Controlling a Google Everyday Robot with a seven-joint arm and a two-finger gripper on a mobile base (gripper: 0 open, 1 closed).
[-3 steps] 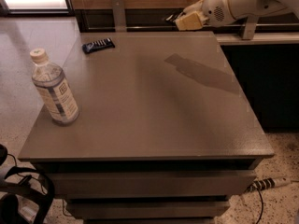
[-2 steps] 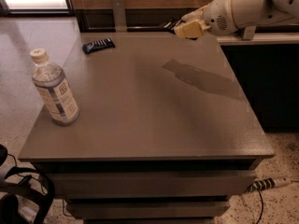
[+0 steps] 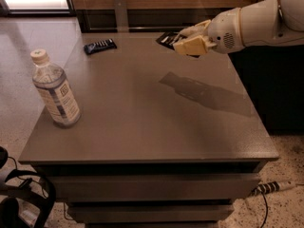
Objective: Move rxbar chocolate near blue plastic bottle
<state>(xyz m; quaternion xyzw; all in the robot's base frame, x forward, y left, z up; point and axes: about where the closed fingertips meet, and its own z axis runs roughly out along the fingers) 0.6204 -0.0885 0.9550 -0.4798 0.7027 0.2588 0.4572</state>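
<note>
My gripper [image 3: 177, 41] reaches in from the right, raised over the back right part of the grey table [image 3: 142, 127]. It is shut on the rxbar chocolate [image 3: 165, 38], a flat black wrapper with white text whose end sticks out left of the cream fingers [image 3: 192, 45]. The blue plastic bottle [image 3: 54, 90], clear with a cream cap and a white-and-blue label, stands upright near the table's left edge, far from the gripper.
A dark blue snack wrapper with white lettering [image 3: 99, 46] lies at the back left of the table. The arm's shadow [image 3: 204, 93] falls on the right half of the tabletop. A wooden wall runs behind the table. A cable and power strip [image 3: 270, 188] lie on the floor at lower right.
My gripper has moved left and toward the camera from the back right corner, carrying the black bar with it. The bottle and the blue wrapper have not moved.
</note>
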